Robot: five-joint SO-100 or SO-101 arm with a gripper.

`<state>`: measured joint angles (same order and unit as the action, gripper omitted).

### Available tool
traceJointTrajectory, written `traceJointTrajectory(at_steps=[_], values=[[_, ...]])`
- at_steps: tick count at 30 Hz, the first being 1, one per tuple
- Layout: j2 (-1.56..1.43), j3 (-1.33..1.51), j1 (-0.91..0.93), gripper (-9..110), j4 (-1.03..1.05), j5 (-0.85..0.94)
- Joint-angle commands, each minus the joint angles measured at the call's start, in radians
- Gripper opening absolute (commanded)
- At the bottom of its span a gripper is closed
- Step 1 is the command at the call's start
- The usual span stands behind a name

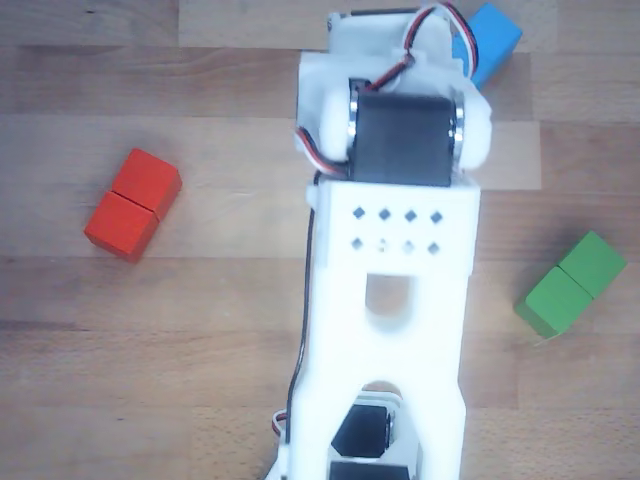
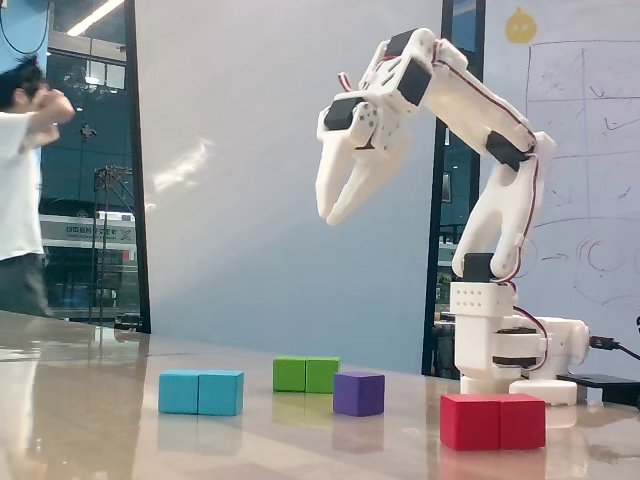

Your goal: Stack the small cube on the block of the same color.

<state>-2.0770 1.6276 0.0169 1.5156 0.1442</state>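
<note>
While the gripper [image 2: 328,218] hangs high above the table [image 2: 90,400] with its jaws shut and empty, the small cube [image 2: 359,393] sits just right of the green block [image 2: 306,374]. Left of both, apart, lies the sky-blue block [image 2: 201,392]. A red block [image 2: 493,421] rests near the arm's base [image 2: 500,350]. In the other view, the arm [image 1: 390,300] hides the cube.

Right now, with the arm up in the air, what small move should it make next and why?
Probably lower the gripper toward the small cube. The gripper hangs high and empty, and the cube sits untouched on the table, apart from the sky-blue block.
</note>
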Motion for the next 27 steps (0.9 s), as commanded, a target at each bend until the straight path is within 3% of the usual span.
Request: traceJointTrajectory(at_steps=[1, 17, 27], values=[[-0.161, 0.061, 0.02, 1, -0.009, -0.011], [-0.836, 0.868, 0.021, 1, -0.341, 0.002], [-1.203, 1.253, 0.021, 1, -0.273, 0.002]])
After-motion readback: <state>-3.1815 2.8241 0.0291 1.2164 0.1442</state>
